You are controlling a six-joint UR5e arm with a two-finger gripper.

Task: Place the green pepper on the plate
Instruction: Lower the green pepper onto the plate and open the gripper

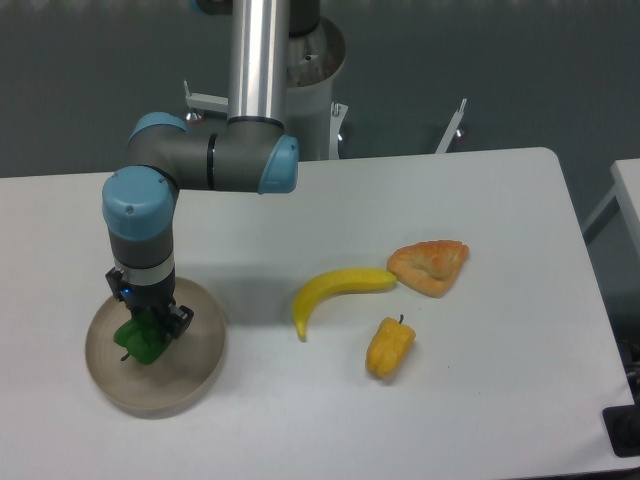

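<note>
The green pepper (142, 343) is at my gripper, over the beige-tan plate (190, 375) at the front left of the table. My gripper (150, 322) points straight down over the plate, its fingers around the top of the pepper. The wrist hides the fingertips, so I cannot tell whether the jaws are closed on the pepper or parted.
A yellow banana (338, 291) lies in the middle of the white table. A yellow-orange pepper (389, 347) lies to its front right, and an orange pastry-like toy (430, 266) lies behind that. The arm's base column (262, 60) stands at the table's far edge.
</note>
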